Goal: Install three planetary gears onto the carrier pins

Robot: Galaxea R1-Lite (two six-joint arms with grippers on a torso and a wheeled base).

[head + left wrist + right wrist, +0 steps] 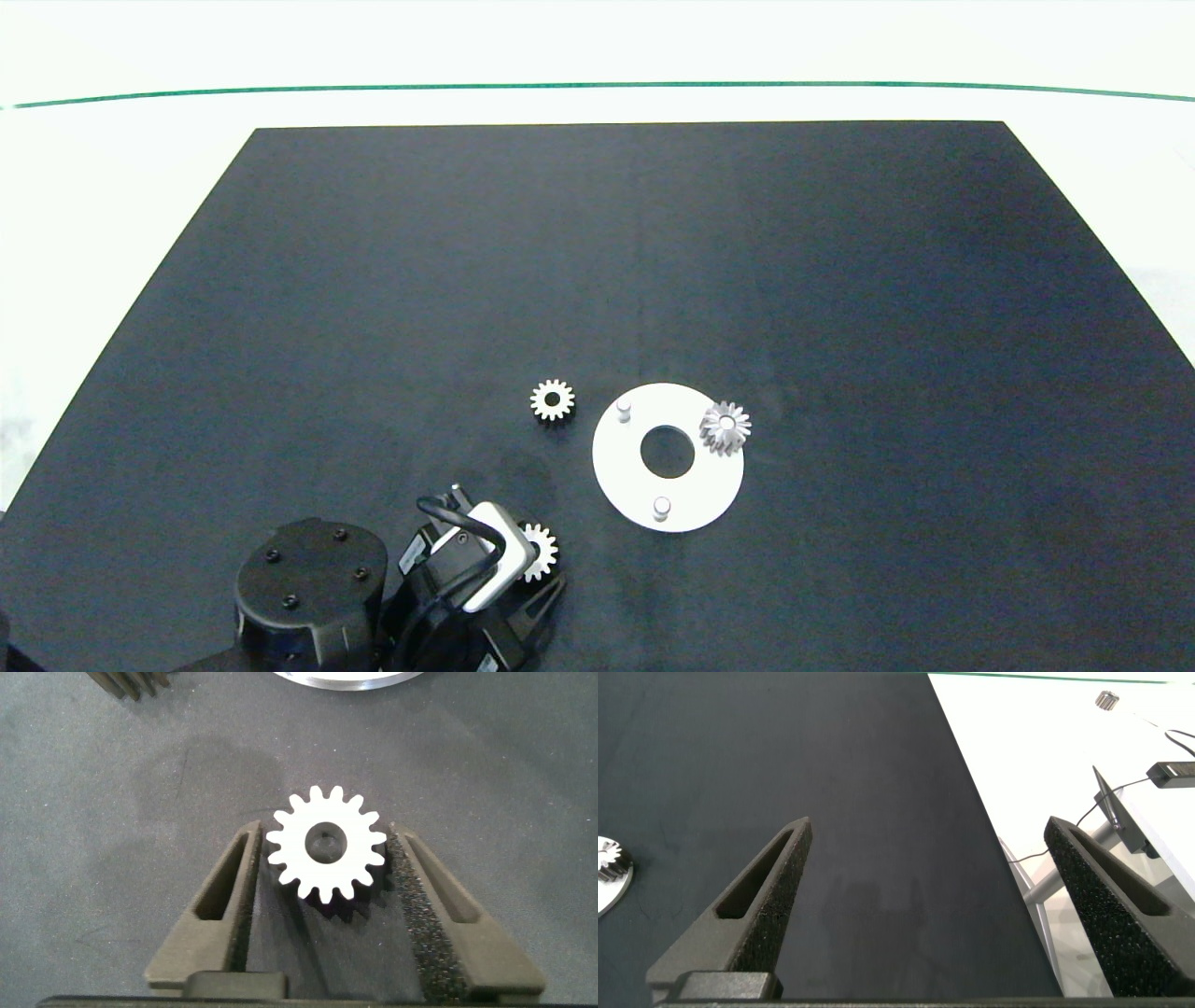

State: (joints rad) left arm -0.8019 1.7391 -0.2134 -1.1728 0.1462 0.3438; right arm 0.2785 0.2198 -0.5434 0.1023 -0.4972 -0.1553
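step: 2nd gear pickup, 1 small silvery toothed metal gear (725,427) already sits on a pin of the flat white disc w/ big centre hole (627,471)

left gripper (327,879): fingers spread, gear (326,844) between, not clamped yet; just left-below disc

spare gear (552,401): just left of disc

free pins: (624,409), (661,508)

right gripper (929,905): wide open, empty, parked off to the disc's right

next: prob close, lift, line hole over a pin

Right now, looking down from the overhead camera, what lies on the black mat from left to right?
Left gripper around a small silvery toothed gear → loose silvery gear → flat white disc with a central hole → silvery gear on the disc's pin.
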